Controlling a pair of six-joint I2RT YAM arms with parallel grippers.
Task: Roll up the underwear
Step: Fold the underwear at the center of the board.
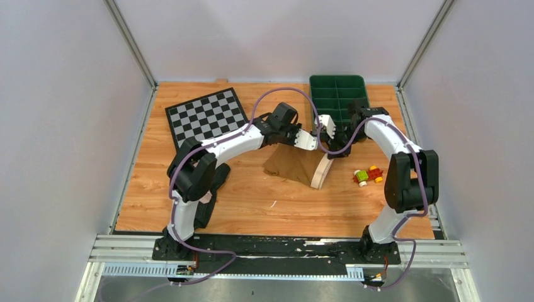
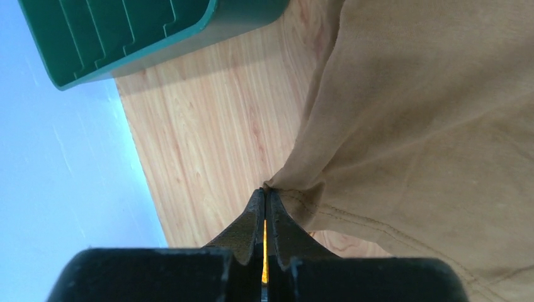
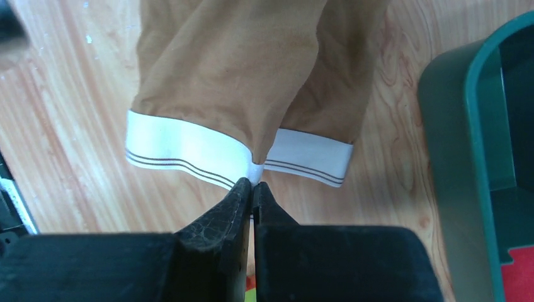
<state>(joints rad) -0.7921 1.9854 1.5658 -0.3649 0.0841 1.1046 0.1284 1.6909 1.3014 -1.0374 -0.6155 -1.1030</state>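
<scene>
A tan-brown underwear [image 1: 297, 165] with a cream waistband [image 1: 323, 171] hangs lifted above the table's middle between both arms. My left gripper [image 1: 313, 142] is shut on a stitched hem corner of the underwear [image 2: 403, 113]; the pinch shows at my left gripper [image 2: 267, 190] tips. My right gripper [image 1: 332, 134] is shut on the waistband [image 3: 189, 148], with my right gripper [image 3: 253, 184] tips pinching its folded edge. The brown cloth [image 3: 245, 69] droops away from both grips. No other garment shows.
A green compartment tray [image 1: 338, 95] stands at the back right, close behind the right wrist. A checkerboard mat [image 1: 206, 116] lies back left. Small coloured toy blocks [image 1: 368, 175] sit on the wood right of the garment. Grey walls enclose the table.
</scene>
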